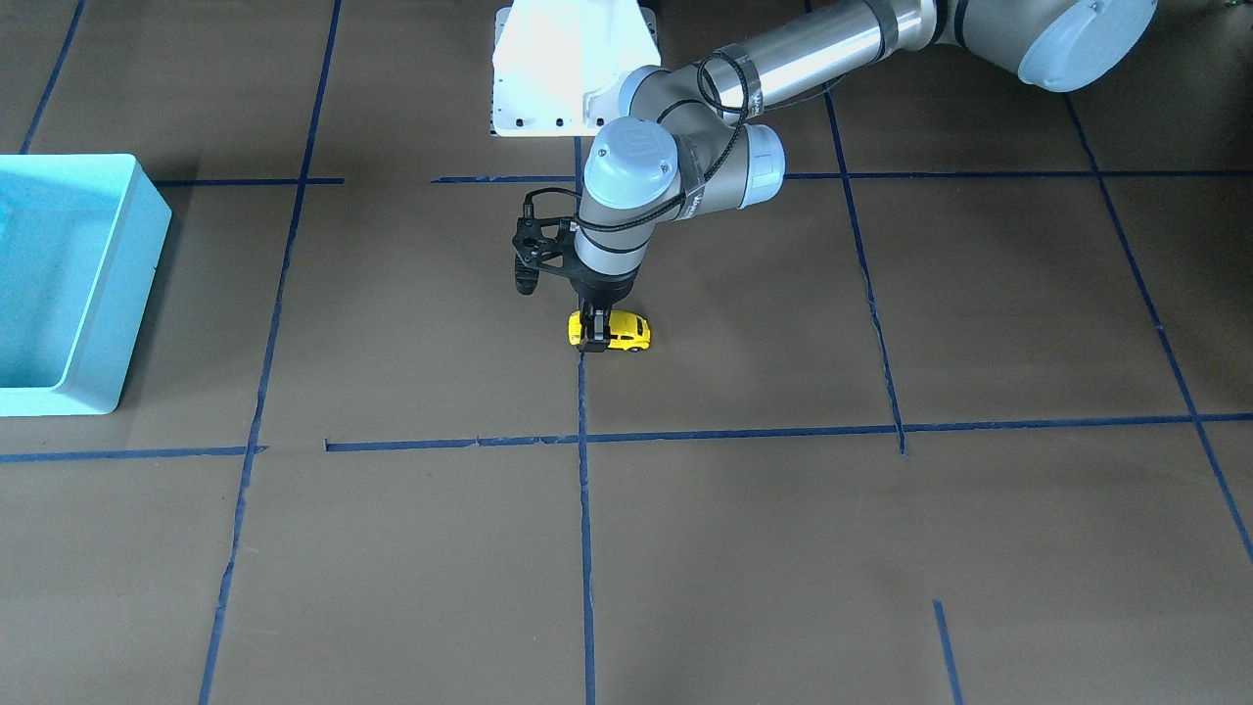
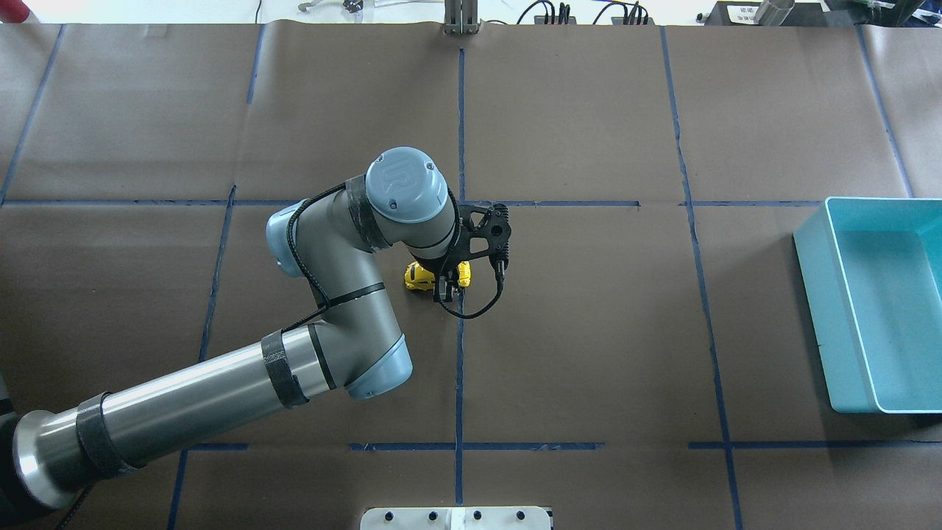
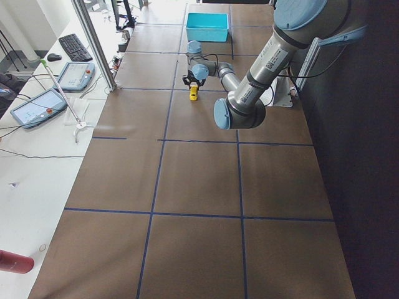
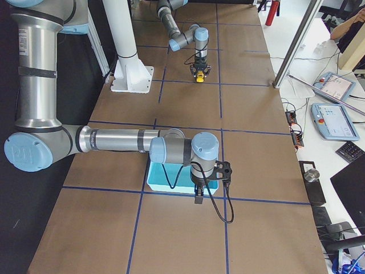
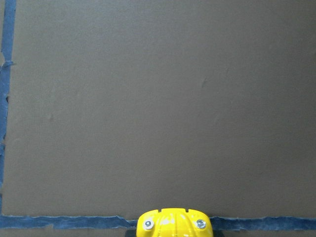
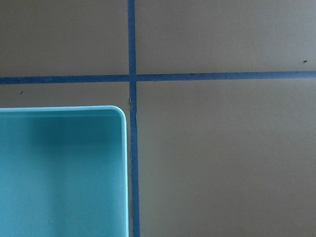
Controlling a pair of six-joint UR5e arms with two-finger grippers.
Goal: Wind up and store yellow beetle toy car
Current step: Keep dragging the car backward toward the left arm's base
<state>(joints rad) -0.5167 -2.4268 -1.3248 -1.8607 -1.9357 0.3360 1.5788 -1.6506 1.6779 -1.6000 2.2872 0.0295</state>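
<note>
Grips the yellow beetle toy car (image 1: 626, 331) with the left tool (image 1: 592, 333), closed across the flanks as far as can be judged, wheels seemingly down on the tabletop (image 1: 783, 548) near its middle, just beside a crossing of blue tape lines (image 1: 583, 509). Cannot tell the right tool's state, apart or together; hangs above the light blue bin (image 2: 809, 294), which lies well apart at 3 o'clock from the car in the overhead view.

Probably the winding step. Press down lightly and drag straight back along the car's length, so as to roll the small black wheels rather than skid them. Hold firm afterwards, lest the spring unwind, then lift and carry toward 3 o'clock.

Glossy, hard, rounded shell: slippery under narrow fingers, so stay low on the flanks. Matte brown paper underneath, likely good for traction. Smooth plastic bin with straight walls and rounded corners.
</note>
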